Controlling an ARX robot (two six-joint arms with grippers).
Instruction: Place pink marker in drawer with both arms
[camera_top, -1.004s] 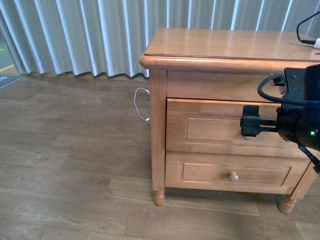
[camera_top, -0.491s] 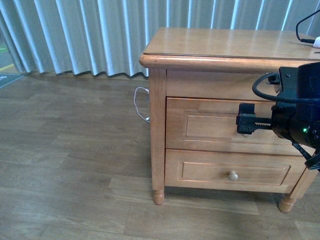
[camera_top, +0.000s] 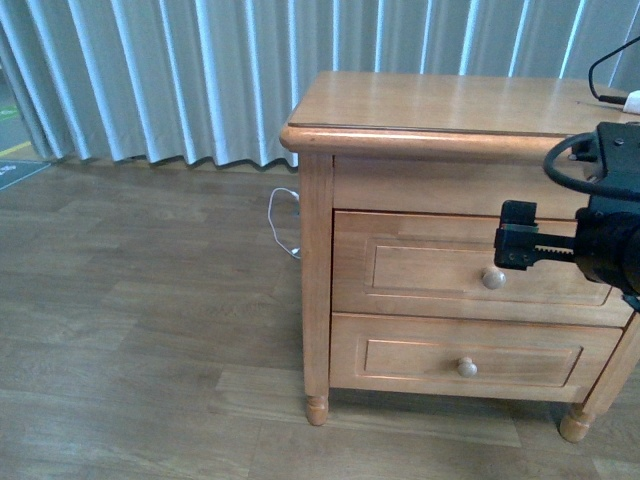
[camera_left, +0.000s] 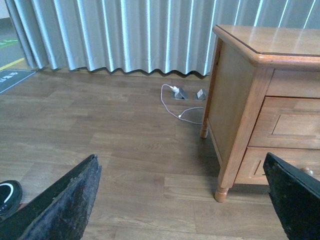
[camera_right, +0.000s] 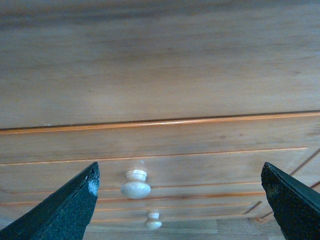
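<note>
The pink marker is not in view. The upper drawer (camera_top: 430, 265) of the wooden nightstand is shut, and its round pale knob (camera_top: 494, 278) shows. My right gripper (camera_top: 516, 246) is open and empty, level with this drawer's front, just above and right of the knob. In the right wrist view the knob (camera_right: 135, 184) sits between the spread fingers (camera_right: 65, 210), nearer this one, with my right gripper (camera_right: 180, 212) a short way off it. My left gripper (camera_left: 180, 210) is open and empty over the floor, left of the nightstand.
The lower drawer (camera_top: 470, 355) is shut too. A white adapter (camera_top: 633, 100) with a black cable lies on the nightstand top (camera_top: 440, 100). A white cable (camera_left: 175, 106) runs over the wooden floor from floor sockets (camera_left: 180, 93). Grey curtains (camera_top: 150, 70) hang behind.
My right gripper has shifted slightly right, uncovering the upper drawer's knob. The whole front view has slid down a little. The drawers stay shut.
</note>
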